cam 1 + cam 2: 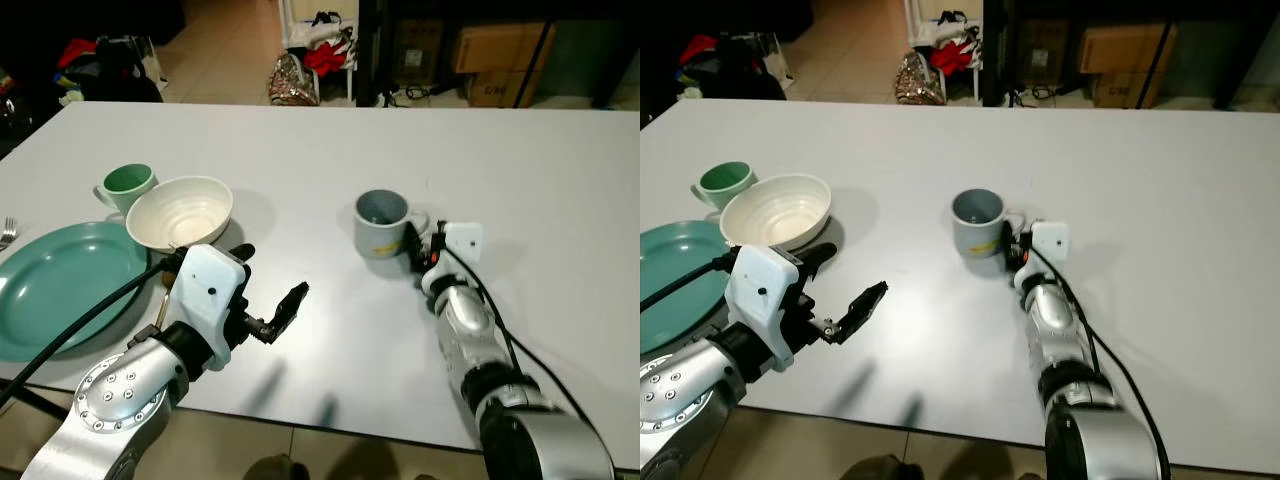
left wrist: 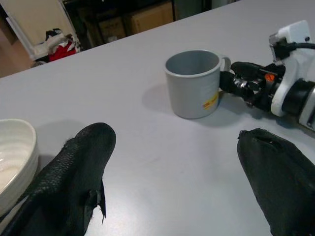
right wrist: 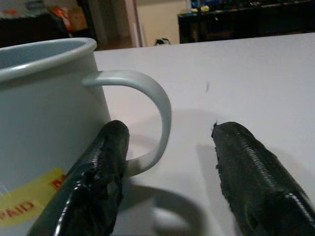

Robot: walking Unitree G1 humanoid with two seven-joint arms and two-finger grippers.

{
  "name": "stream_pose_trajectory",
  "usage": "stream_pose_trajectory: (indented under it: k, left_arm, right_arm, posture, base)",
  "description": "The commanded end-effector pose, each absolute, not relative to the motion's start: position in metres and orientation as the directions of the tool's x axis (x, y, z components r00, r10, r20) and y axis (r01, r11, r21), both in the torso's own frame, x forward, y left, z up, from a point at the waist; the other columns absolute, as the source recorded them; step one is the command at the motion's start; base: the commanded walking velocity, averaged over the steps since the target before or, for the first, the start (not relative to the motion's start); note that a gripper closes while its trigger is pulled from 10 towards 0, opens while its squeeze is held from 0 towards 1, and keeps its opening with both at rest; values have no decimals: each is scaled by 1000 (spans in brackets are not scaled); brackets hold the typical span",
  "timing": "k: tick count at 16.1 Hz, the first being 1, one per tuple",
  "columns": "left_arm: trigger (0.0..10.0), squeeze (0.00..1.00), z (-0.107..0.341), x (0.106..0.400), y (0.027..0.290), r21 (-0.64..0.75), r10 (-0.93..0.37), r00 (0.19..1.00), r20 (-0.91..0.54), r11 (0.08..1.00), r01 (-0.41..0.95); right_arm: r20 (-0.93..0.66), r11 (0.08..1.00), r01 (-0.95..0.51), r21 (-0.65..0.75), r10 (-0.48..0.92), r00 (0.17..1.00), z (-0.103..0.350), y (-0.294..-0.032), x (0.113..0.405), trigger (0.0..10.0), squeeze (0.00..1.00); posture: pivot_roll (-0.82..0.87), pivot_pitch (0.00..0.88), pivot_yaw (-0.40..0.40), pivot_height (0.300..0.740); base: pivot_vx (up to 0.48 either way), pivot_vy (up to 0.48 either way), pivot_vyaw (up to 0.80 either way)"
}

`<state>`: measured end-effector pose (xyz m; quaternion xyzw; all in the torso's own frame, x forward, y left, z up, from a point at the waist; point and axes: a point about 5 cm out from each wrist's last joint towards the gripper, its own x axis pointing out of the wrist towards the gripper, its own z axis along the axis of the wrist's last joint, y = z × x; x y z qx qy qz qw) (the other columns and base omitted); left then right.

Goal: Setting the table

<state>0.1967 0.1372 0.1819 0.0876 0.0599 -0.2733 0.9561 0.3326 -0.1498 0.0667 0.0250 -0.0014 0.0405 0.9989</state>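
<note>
Grey mug stands mid-tabletop; your right gripper has its jaws apart around the handle. Your left gripper hovers beside the white bowl, jaws spread.

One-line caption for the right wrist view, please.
Right gripper, fingers open, straddles the handle of the grey mug on the white table.

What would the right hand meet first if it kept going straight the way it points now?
Probably the grey mug's handle: the right hand is open with the handle between its fingers, one finger close beside the grey mug. Whether they touch is unclear.
</note>
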Motion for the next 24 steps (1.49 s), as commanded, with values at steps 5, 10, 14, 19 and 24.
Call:
stream_pose_trajectory:
  k: [5, 10, 14, 19, 24]
  left_arm:
    - [10000, 0, 178, 197, 137, 121, -510, 842, -177, 838, 533]
    - [10000, 0, 171, 205, 135, 59, -462, 874, -150, 878, 474]
    - [10000, 0, 166, 214, 149, 55, -330, 937, -113, 940, 338]
    - [10000, 0, 174, 202, 168, 121, -123, 990, -69, 984, 131]
    - [10000, 0, 179, 208, 160, 127, -131, 991, -42, 983, 135]
  right_arm:
    - [125, 981, -192, 26, 187, 974, 72, -146, 317, 10000, 0]
    - [165, 952, -303, 35, 294, 942, 77, -146, 288, 10000, 0]
    - [150, 947, -309, 88, 294, 944, 108, -156, 249, 10000, 0]
    - [71, 974, -223, 34, 220, 973, 162, -165, 217, 10000, 0]
    - [4, 971, -237, 24, 237, 972, 169, -153, 211, 10000, 0]
  posture:
    - [144, 53, 124, 740]
    - [83, 15, 104, 740]
    - [44, 0, 60, 740]
    - [24, 0, 10, 740]
    - [5, 0, 41, 740]
  base:
    - [0, 0, 0]
    - [0, 0, 0]
    - [0, 0, 0]
    - [0, 0, 480]
    - [0, 0, 800]
